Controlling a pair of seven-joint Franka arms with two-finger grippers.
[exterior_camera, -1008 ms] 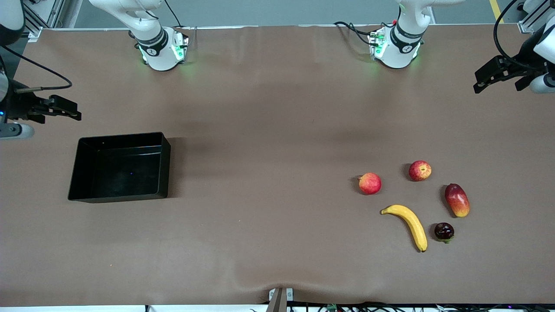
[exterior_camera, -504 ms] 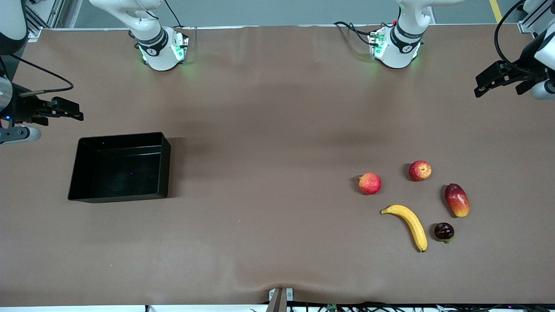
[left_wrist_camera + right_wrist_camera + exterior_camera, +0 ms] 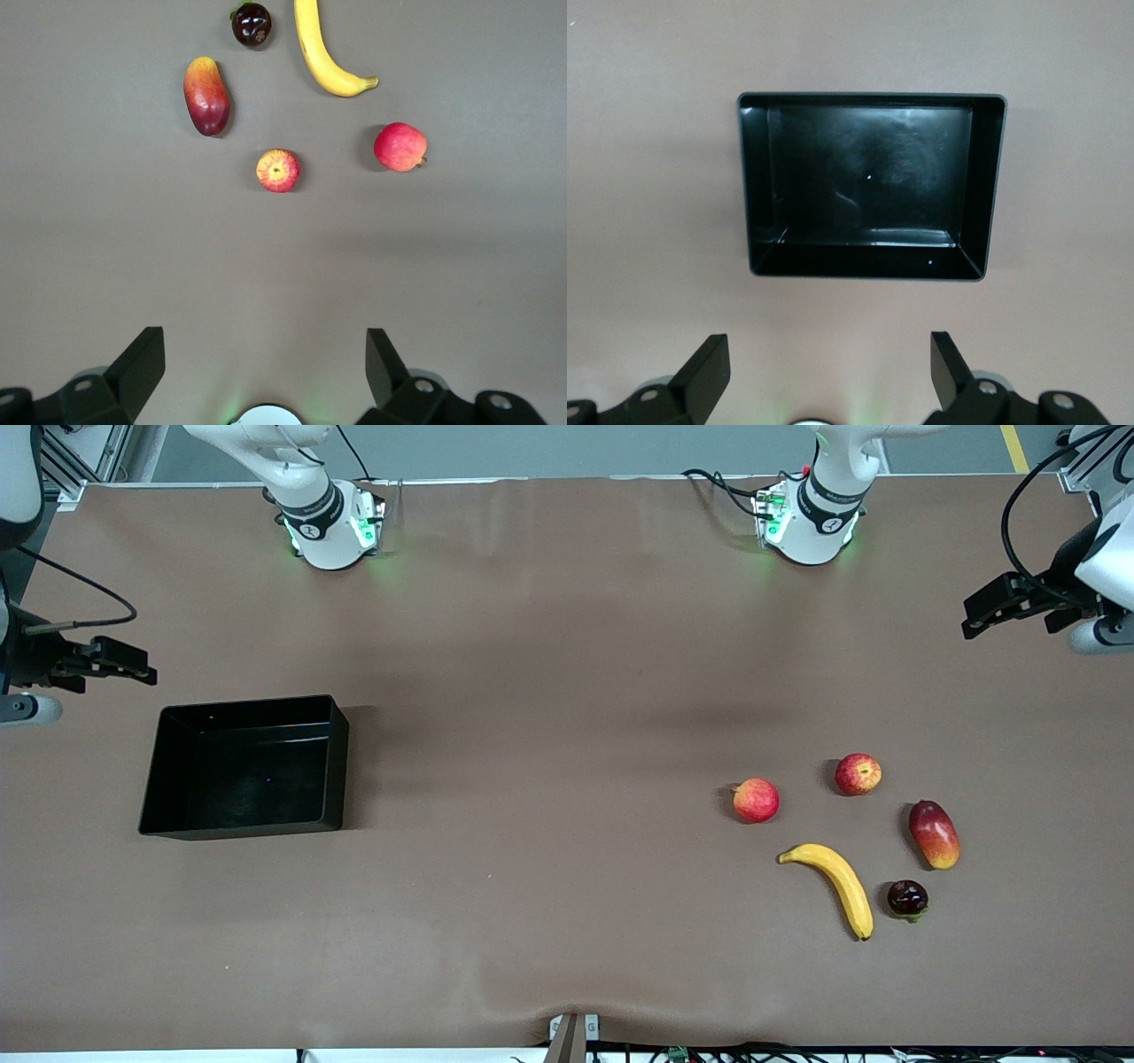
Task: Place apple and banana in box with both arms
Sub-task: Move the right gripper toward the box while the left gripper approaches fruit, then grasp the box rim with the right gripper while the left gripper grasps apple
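Observation:
The apple (image 3: 858, 773), red with yellow streaks and a stem dimple, lies on the brown table at the left arm's end; it also shows in the left wrist view (image 3: 278, 170). The yellow banana (image 3: 840, 884) lies nearer the front camera, also in the left wrist view (image 3: 321, 51). The empty black box (image 3: 248, 707) sits at the right arm's end and shows in the right wrist view (image 3: 868, 97). My left gripper (image 3: 979, 615) (image 3: 266, 341) hangs open and empty over bare table. My right gripper (image 3: 133, 669) (image 3: 824, 345) hangs open and empty over the table beside the box.
A pinker round fruit with a nub (image 3: 756, 800) lies beside the apple. A red-yellow mango (image 3: 934, 833) and a small dark fruit (image 3: 907, 898) lie beside the banana. The two arm bases (image 3: 330, 522) (image 3: 806, 514) stand along the table's edge farthest from the front camera.
Both grippers have shifted slightly and still hang open in the air. The fruits and the box have not moved.

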